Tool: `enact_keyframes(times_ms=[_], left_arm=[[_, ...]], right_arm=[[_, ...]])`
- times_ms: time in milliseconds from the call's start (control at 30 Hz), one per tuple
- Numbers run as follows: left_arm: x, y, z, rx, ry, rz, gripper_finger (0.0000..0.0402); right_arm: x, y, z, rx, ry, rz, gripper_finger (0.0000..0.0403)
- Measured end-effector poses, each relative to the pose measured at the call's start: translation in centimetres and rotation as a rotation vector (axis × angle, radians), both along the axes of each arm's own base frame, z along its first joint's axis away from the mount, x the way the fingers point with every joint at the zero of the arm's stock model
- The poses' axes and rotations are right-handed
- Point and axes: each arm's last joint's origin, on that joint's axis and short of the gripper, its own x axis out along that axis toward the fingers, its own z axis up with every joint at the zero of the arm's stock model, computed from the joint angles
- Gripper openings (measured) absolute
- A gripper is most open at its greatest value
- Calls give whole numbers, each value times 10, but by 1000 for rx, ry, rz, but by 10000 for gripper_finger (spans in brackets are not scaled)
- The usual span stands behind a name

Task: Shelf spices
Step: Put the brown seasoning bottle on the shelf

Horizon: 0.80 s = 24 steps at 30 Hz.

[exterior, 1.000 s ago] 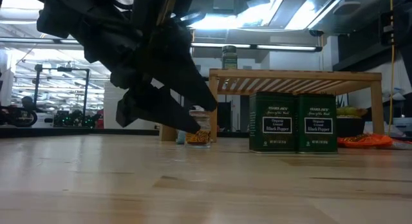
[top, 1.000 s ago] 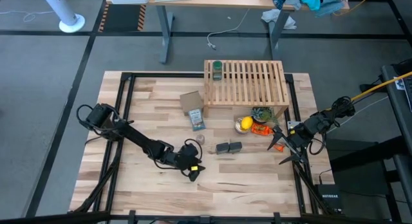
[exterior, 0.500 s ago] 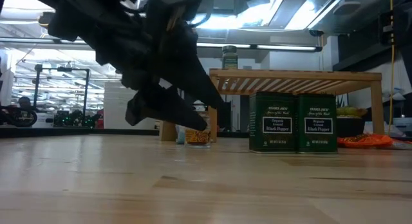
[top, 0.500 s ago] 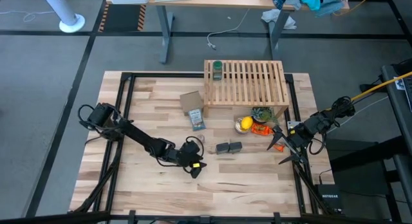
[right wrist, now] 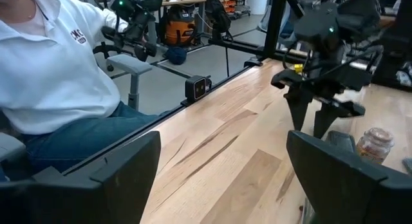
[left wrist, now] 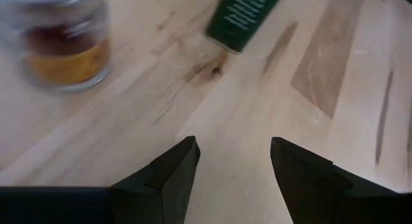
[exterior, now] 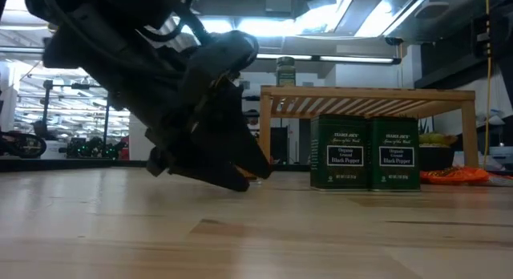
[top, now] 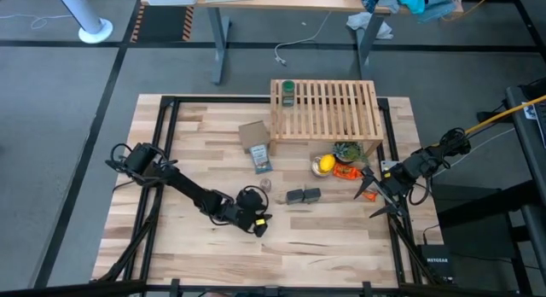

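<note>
Desk (top: 324,237): we look down on a light wooden desk with two dark arms, one at each side.
Left gripper (top: 256,224): we see it low over the desk near the middle, just short of the small clear glass jar (top: 265,185). In its wrist view its jaws stand partly open over bare wood and hold nothing.
Right gripper (top: 375,203): it waits at the desk's right edge. Its jaws stand wide open and empty.
Shelf (top: 326,109): the slatted wooden rack stands at the far middle of the desk.
Green bottle (top: 288,93): it stands upright on top of the shelf, at its left end.
Two dark tins (top: 304,195): they sit side by side on the desk in front of the shelf, between the two grippers. In the low view both carry green labels.
Jar: on the desk just left of the tins, with yellow-orange contents.
Lemon (top: 324,165): it lies near the middle of the shelf's front edge.
Blue-and-white packet (top: 262,159): flat on the desk, left of the shelf, beside a small brown box (top: 253,133).
Person (right wrist: 58,63): seated beyond the desk, in the right wrist view.
</note>
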Motion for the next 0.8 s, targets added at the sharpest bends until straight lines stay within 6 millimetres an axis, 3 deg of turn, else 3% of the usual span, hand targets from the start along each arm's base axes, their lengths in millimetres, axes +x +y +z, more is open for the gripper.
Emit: enact_keyframes(times_ms=[333, 567, 800], left_arm=[[-27, -21, -8, 130, 36, 147, 147], [-38, -11, -14, 283, 109, 213, 110], [-32, -4, -14, 283, 102, 232, 120]], right_arm=[[0, 0, -1, 4, 13, -2, 344], [0, 0, -1, 3, 13, -2, 344], [0, 0, -1, 1, 11, -1, 344]])
